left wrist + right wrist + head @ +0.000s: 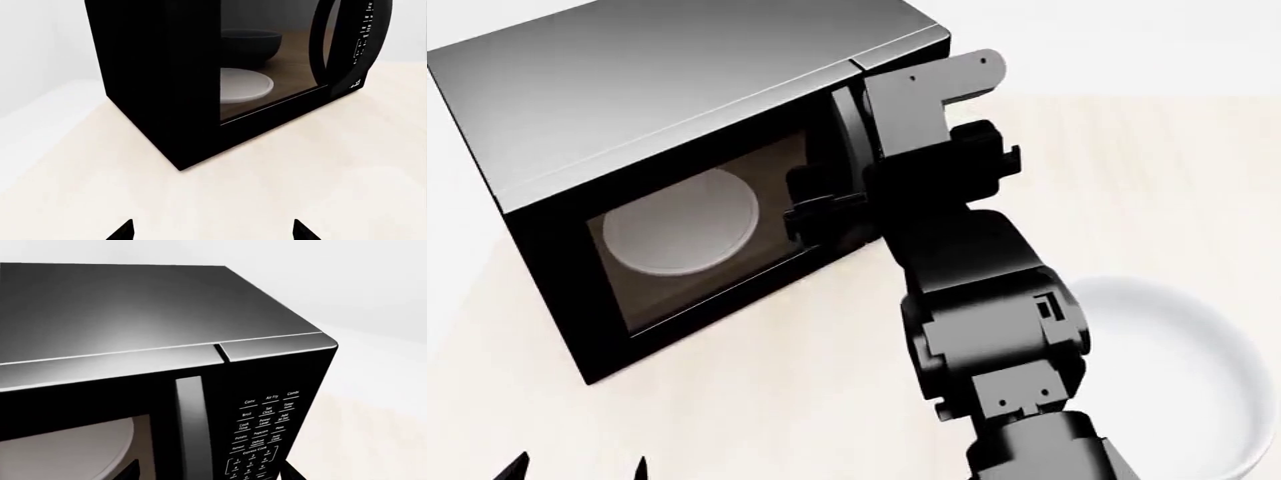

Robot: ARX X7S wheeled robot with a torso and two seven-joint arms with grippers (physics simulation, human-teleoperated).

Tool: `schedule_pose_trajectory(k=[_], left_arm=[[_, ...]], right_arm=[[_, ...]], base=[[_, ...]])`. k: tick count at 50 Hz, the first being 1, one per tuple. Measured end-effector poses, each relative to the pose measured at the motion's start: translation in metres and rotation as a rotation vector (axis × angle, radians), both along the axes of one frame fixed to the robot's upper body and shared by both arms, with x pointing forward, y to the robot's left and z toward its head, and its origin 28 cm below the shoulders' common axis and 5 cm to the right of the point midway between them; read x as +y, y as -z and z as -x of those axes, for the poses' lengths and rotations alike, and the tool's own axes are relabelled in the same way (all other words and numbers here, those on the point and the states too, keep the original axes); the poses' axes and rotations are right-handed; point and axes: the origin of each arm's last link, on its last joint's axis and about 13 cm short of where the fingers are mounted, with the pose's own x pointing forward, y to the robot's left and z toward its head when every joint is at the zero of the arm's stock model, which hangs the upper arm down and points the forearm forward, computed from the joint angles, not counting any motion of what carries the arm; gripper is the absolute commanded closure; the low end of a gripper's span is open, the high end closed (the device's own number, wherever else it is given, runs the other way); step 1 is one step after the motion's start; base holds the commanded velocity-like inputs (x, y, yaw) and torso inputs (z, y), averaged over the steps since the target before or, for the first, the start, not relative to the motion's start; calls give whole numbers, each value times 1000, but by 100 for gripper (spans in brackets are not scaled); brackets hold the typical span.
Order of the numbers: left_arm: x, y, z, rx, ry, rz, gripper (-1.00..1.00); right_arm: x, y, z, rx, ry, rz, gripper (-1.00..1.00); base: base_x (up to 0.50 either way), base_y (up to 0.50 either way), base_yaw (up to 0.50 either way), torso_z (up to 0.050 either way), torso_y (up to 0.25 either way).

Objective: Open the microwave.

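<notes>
Pale wooden table (814, 400) carries the microwave (681, 150) toward its far left corner, door shut in the head view. Right pincer (814, 205) is up against the door by the handle (190, 430), its jaws buried behind the arm, so I cannot tell its opening. Left pincer (212, 231) hovers wide, holding nothing, only the tips showing. White bowl (1174, 370) sits near the right edge, partly cut off.

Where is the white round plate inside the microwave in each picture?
Left wrist view: the white turntable shows mid-frame, through the glass.
Head view: it sits left of centre behind the door window.
Right wrist view: only its edge shows, at the lower left corner.
Shared landmark: the microwave around it.
</notes>
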Motion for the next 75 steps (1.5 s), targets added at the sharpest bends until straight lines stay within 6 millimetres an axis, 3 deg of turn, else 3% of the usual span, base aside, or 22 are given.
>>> schedule_pose_trajectory(k=[64,65,75], left_arm=[[0,0,1,0,3,-4,-100],[0,0,1,0,3,-4,-100],[0,0,1,0,3,-4,-100]], right_arm=[[9,21,-8,67,-5,-7,-100],[9,21,-8,67,-5,-7,100],[7,20,-9,61,4,-2,100]], base=[[0,0,0,0,0],[0,0,0,0,0],[0,0,0,0,0]])
